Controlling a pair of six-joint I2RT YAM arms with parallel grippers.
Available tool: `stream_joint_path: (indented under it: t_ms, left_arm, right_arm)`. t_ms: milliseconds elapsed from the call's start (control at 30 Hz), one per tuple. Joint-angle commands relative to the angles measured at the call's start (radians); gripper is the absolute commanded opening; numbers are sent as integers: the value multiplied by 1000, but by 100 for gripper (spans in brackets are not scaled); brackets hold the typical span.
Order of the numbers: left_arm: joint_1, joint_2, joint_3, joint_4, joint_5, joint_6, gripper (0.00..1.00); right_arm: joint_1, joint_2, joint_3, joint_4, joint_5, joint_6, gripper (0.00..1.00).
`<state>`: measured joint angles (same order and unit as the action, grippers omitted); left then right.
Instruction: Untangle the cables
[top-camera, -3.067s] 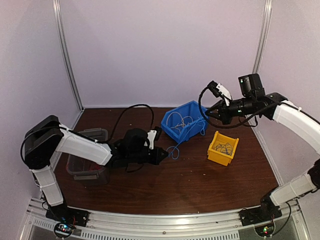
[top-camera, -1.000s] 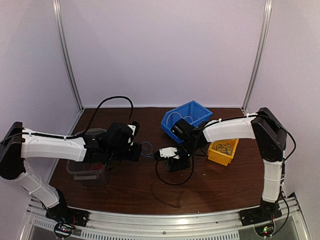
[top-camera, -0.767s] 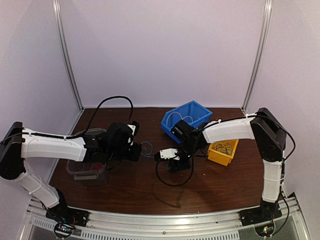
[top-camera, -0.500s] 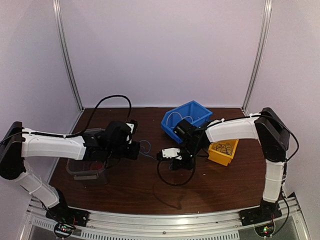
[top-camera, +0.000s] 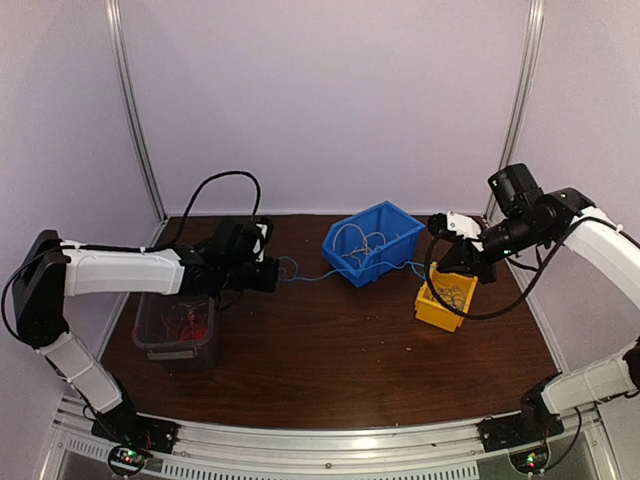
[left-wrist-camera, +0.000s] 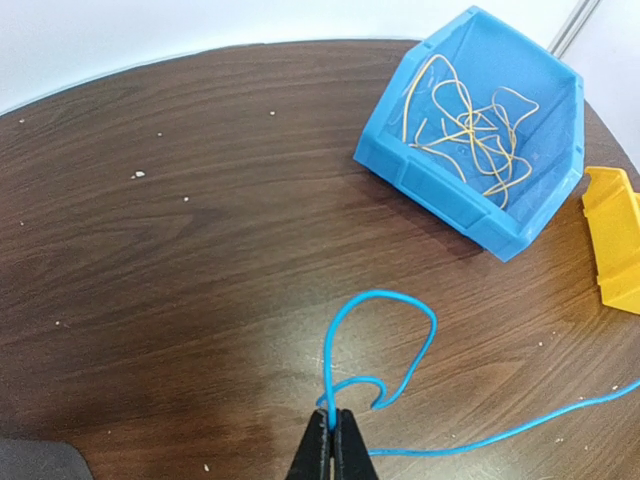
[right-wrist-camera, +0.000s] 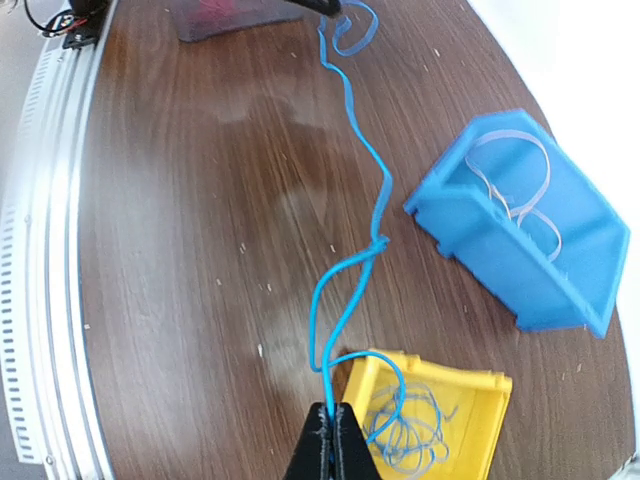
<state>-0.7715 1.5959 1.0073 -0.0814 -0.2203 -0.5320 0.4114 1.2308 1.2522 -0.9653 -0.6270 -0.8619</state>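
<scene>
Cable (left-wrist-camera: 385, 294) now outstretched, right claw (right-wrist-camera: 328, 410) aloft

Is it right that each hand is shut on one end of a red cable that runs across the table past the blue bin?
Only the colour is wrong: the cable is blue, not red. The left wrist view shows the left hand shut on the blue cable, near the blue bin. The right wrist view shows the right hand shut on its other end.
</scene>
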Motion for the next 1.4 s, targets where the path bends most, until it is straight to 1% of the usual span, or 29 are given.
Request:
stream_joint_path:
  t_ms: [0, 100, 167, 233, 300, 333, 400, 500, 567, 700, 767, 867, 967, 1000, 1033, 1067, 1100, 1200, 1367]
  left_arm:
    - [1, 36, 67, 30, 45, 12, 0]
    - [0, 62, 93, 9, 44, 14, 0]
    - [0, 68, 94, 16, 58, 13, 0]
    - [-4, 70, 91, 62, 113, 21, 0]
    - [-31, 77, 102, 135, 176, 49, 0]
    - [-64, 87, 123, 153, 188, 66, 0]
    - [-116, 115, 190, 167, 190, 105, 0]
    - [-171, 187, 320, 180, 189, 115, 0]
    - [-188, 244, 396, 202, 213, 105, 0]
    - [-211, 381, 561, 239, 288, 69, 0]
    - [-224, 451, 653, 251, 314, 51, 0]
    - [-242, 558, 793, 250, 348, 34, 0]
    - [-256, 647, 911, 235, 365, 18, 0]
    - [-257, 670, 939, 231, 370, 11, 0]
    - [-258, 694, 965, 231, 372, 1, 0]
    - [-259, 714, 987, 233, 377, -10, 0]
    - [-259, 734, 1006, 229, 378, -19, 0]
    - [-260, 788, 1055, 216, 360, -42, 0]
    - [-260, 820, 1069, 210, 285, -73, 0]
  right_arm:
    - [-242, 24, 63, -212, -137, -151, 0]
    - [-422, 61, 123, -307, -210, -252, 0]
    - [-516, 89, 147, -345, -240, -305, 0]
    - [-579, 117, 154, -343, -251, -316, 0]
    - [-612, 139, 149, -325, -266, -315, 0]
    - [-616, 146, 142, -305, -267, -297, 0]
    - [-616, 154, 115, -214, -267, -222, 0]
    - [-613, 154, 47, -75, -284, -126, 0]
    - [-610, 170, 9, -9, -292, -86, 0]
    - [-596, 229, -84, 44, -362, -68, 1]
    - [-572, 257, -145, 86, -368, -51, 1]
    - [-550, 286, -204, 153, -387, -23, 1]
    - [-542, 314, -237, 238, -390, 51, 1]
    - [-541, 325, -242, 256, -389, 69, 5]
    - [-540, 339, -242, 264, -387, 78, 16]
    - [-540, 348, -239, 262, -388, 82, 24]
    - [-542, 353, -235, 255, -388, 78, 29]
    - [-543, 334, -231, 210, -384, 44, 37]
    - [-544, 256, -225, 116, -326, 5, 42]
